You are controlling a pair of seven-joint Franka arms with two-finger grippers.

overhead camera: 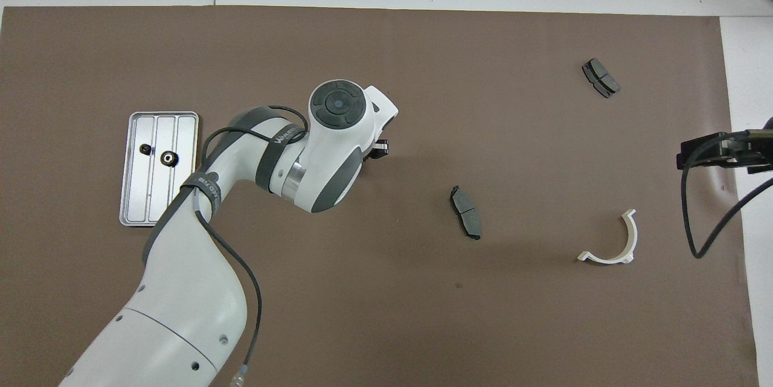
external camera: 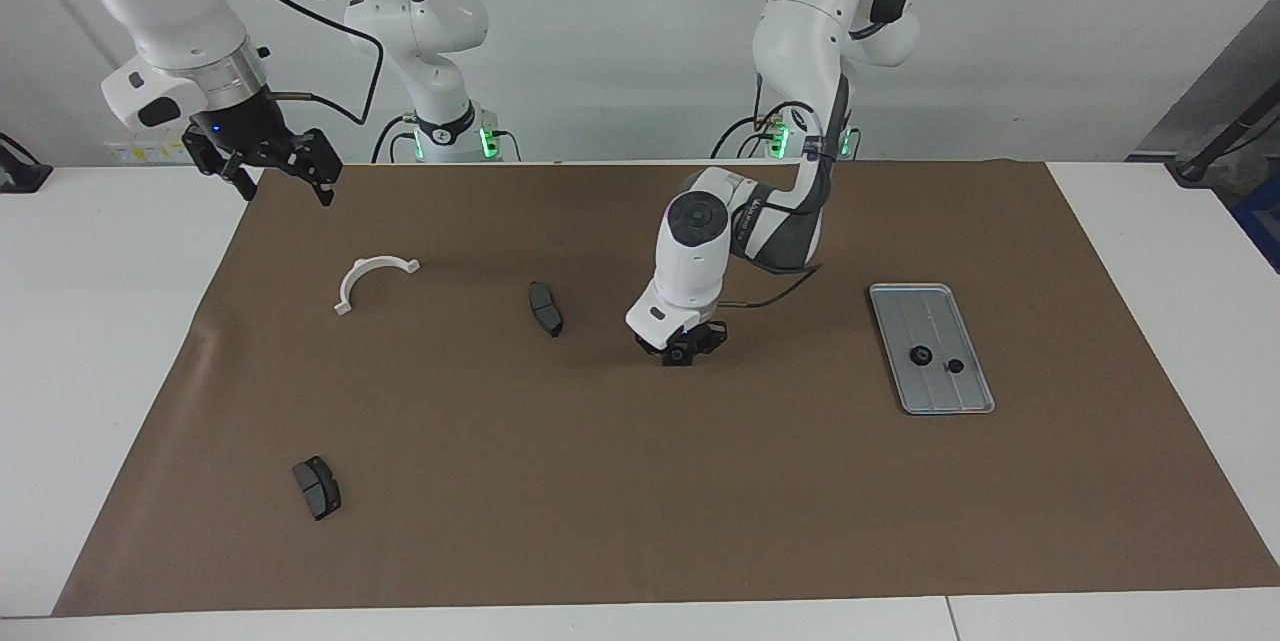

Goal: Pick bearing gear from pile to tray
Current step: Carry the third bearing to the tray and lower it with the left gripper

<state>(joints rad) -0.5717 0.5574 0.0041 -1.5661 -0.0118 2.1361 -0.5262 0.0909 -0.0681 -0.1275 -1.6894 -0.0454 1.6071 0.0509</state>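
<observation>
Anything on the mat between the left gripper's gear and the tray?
Nothing: bare mat between the left gripper with its gear and the tray, seen in the facing view.

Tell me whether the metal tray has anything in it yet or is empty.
Not empty. The tray holds two small black gears, one larger and one smaller, lying side by side on its grooved floor.

A dark strap (overhead camera: 284, 136) around the left arm's forearm carries pale lettering, but the letters are too small and slanted to make out with certainty. Nothing else in either view carries text, a label or a number that can be read.
</observation>
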